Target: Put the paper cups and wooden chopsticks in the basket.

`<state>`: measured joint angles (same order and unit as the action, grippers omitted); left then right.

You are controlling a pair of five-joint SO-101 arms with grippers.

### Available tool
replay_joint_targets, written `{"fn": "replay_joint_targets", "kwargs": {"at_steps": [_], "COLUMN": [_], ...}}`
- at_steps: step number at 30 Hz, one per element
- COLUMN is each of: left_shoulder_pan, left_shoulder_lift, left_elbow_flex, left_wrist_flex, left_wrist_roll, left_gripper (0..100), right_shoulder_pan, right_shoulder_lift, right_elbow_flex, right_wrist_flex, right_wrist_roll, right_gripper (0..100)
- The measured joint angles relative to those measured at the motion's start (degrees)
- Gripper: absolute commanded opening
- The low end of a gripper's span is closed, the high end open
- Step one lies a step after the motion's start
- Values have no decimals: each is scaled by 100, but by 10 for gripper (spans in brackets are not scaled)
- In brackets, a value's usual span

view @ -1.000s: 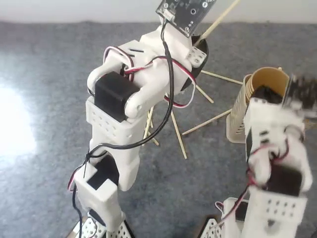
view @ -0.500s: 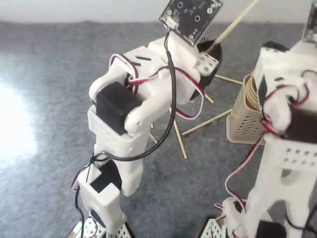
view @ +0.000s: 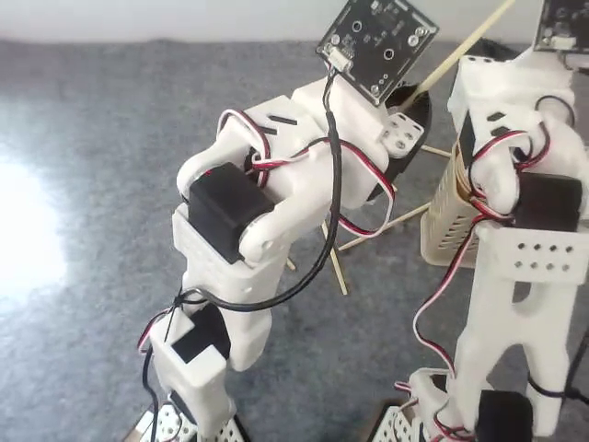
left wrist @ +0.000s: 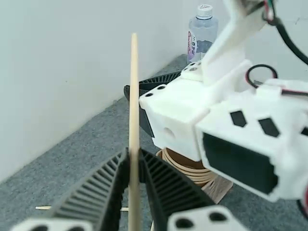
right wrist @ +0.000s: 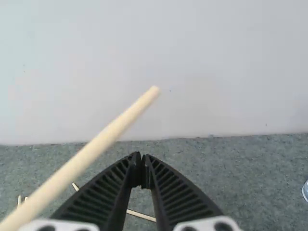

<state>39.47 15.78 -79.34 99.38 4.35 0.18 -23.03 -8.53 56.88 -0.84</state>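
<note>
I have the left gripper (left wrist: 134,156) clamped on a wooden chopstick (left wrist: 133,91), slanted high in the air to the left of the basket (view: 440,221) that holds the paper cups (left wrist: 185,168), not yet ready to drop in, while the right gripper (right wrist: 141,163), jaws together and empty, hangs above the basket, close to the held chopstick.

Frame left: the surface (view: 83,184) offers open passage. Right: the right arm (view: 515,267) stands over the basket (view: 440,226), and a held chopstick (view: 465,46) slants across upper right. Centre: loose chopsticks (view: 386,227) lie between the left arm (view: 276,212) and the basket.
</note>
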Motion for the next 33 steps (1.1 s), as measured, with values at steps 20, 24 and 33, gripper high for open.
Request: {"fn": "replay_joint_targets", "kwargs": {"at_steps": [20, 24, 33], "left_shoulder_pan": [-9, -9, -9], "left_shoulder_lift": [-9, -9, -9], "left_elbow_flex": [457, 457, 457], "left_wrist_flex": [0, 0, 0], "left_wrist_roll": [53, 53, 53], "left_gripper": [11, 11, 11], "right_shoulder_pan": [-132, -132, -255], "right_shoulder_lift": [-79, -79, -255], "right_elbow_flex": [-123, -123, -123], "right_wrist_flex": [-141, -176, -387], "right_wrist_roll": [246, 343, 475], "right_gripper": [7, 7, 7]}}
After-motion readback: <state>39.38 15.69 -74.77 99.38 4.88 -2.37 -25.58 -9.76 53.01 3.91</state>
